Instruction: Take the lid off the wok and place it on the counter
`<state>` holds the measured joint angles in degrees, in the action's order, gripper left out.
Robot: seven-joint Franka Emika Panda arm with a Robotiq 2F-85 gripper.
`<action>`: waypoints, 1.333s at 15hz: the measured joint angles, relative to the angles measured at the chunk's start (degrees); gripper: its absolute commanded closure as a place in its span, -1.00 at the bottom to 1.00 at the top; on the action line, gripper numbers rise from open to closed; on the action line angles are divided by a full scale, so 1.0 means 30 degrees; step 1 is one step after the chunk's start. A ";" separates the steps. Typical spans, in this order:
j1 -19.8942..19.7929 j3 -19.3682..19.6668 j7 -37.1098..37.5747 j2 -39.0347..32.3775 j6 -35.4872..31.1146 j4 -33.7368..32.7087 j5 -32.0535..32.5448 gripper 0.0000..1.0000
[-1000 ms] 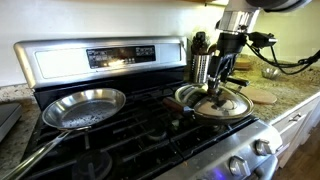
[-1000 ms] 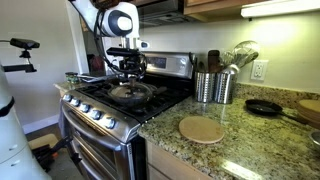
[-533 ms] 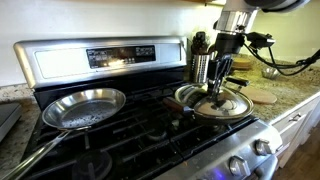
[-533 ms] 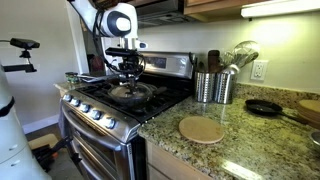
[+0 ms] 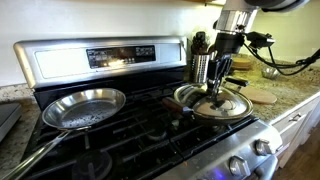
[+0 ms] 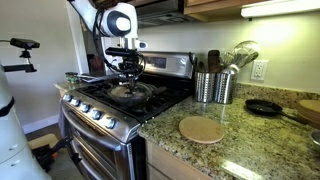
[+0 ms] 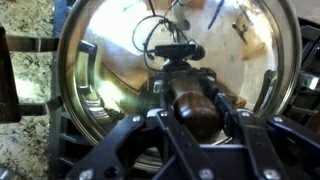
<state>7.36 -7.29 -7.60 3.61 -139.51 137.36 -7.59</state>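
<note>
The shiny silver lid rests on the wok on the black stove in both exterior views. Only a dark rim of the wok shows under the lid. My gripper reaches straight down onto the lid's centre. In the wrist view the two black fingers press on either side of the dark brown knob, shut on it. The speckled granite counter lies beside the stove.
An open steel frying pan with a long handle sits on another burner. A metal utensil holder and a round wooden board stand on the counter, with a small black pan further along. The stove's back panel rises behind the wok.
The fingers have closed onto the lid's knob over the last second. The arm and the lid have stayed in place.
</note>
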 measured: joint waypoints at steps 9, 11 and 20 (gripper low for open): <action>0.0040 0.0079 -0.0173 0.2949 0.0914 0.0054 -0.0424 0.58; 0.0015 0.0373 -0.0174 0.3752 0.1305 0.0059 -0.0423 0.58; -0.1993 0.2845 -0.0187 0.5093 0.2416 -0.0133 0.0649 0.58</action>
<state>1.38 1.25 -8.16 18.89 -132.26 136.96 -5.64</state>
